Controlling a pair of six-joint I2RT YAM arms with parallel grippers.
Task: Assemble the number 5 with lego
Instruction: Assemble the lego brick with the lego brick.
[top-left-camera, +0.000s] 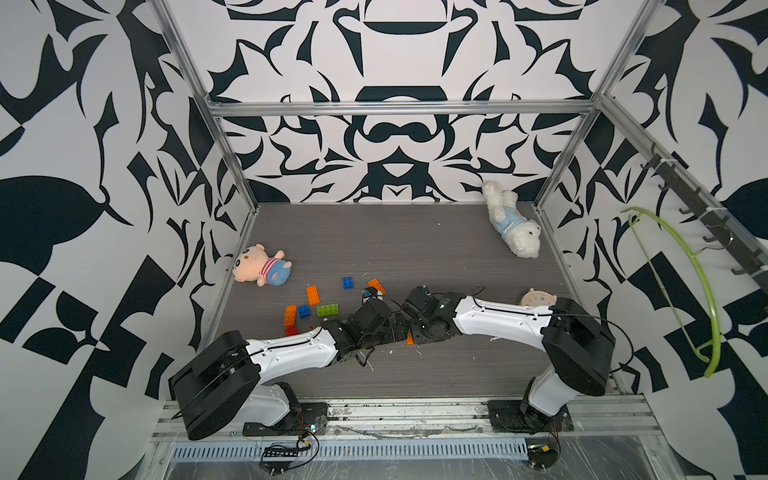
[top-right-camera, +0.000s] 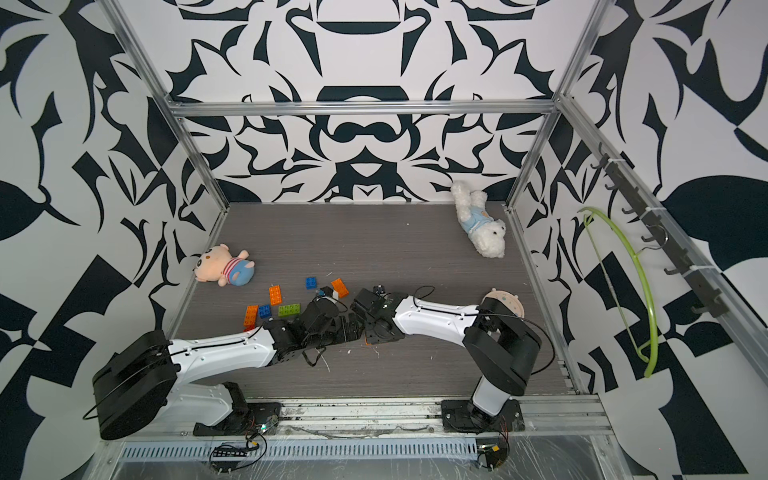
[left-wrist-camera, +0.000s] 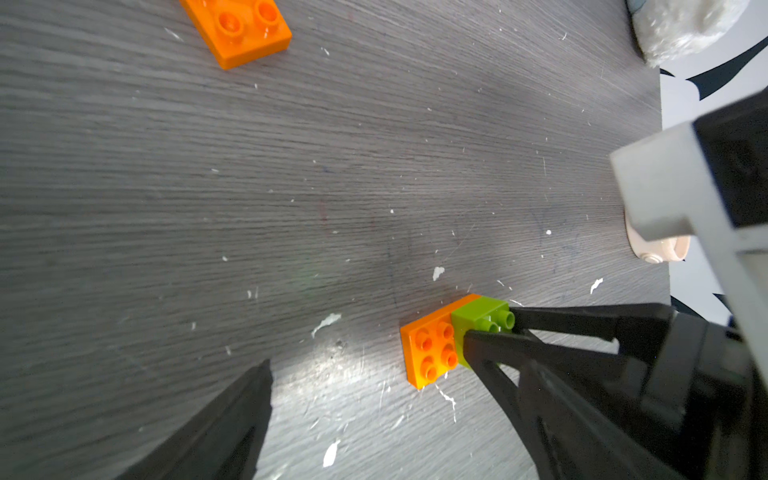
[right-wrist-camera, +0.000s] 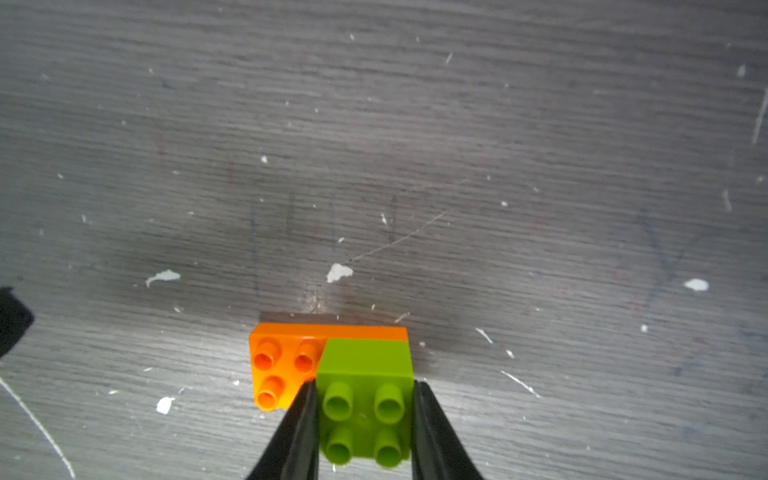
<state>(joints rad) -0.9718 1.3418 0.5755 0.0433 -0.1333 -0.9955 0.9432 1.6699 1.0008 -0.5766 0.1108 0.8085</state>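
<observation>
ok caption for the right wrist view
Right gripper clamps a lime green square brick atop an orange oblong brick

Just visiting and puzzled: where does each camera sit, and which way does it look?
Top views: high above the arm bases, looking down over the table toward the back wall; left arm and right arm show nearly whole.
Left wrist: on the left arm, looking low across the table; both own fingers show, plus the right gripper.
Right wrist: on the right arm, looking down between its fingers at the green brick.
Shared: both wrist views show the green brick on the orange brick; both top views nearly match.
</observation>
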